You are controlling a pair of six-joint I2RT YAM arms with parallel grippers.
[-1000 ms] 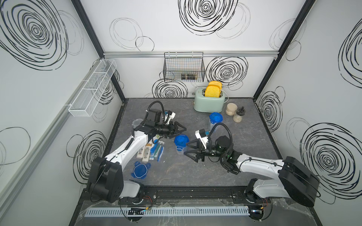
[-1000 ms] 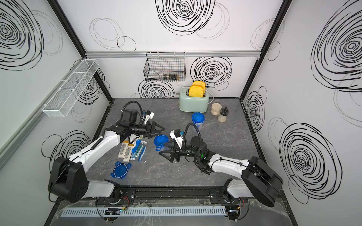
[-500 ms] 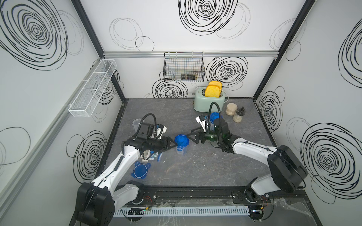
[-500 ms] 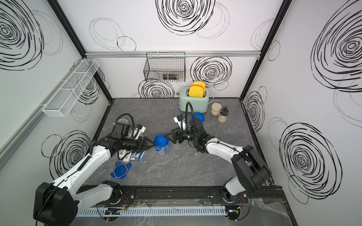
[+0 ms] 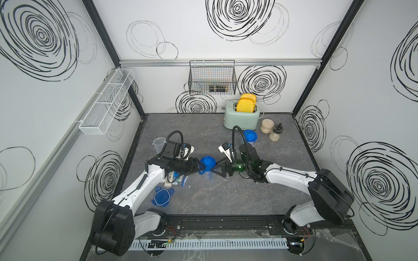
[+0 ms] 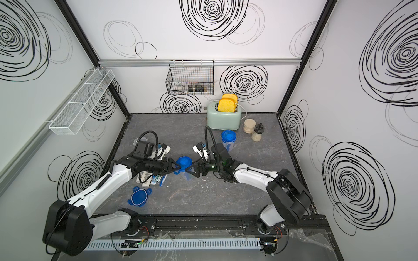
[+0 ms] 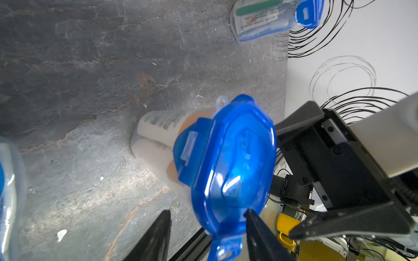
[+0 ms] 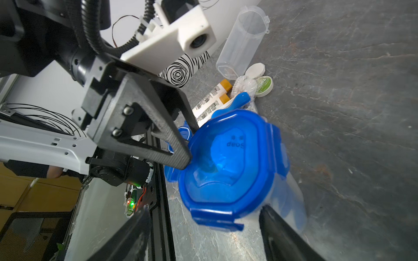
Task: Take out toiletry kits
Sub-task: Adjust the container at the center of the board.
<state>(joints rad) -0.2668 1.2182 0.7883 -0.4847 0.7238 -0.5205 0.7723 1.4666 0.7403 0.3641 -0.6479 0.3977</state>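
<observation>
Left hand (image 7: 205, 214) and right hand (image 8: 204, 209) are flanking the container (image 8: 228, 162).
Both are gaping; the kit (image 7: 156, 135) inside is sitting between them.

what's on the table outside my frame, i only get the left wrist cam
observer: a heap of unpacked toiletries: cream mini bottles with tan caps, a blue toothbrush, round tins.
operator: what did they come out of
observer: likely the lidless clear container right beside that heap.
operator: and its lid
observer: a loose blue lid lies flat on the table, nearer the front edge and apart from the heap.
</observation>
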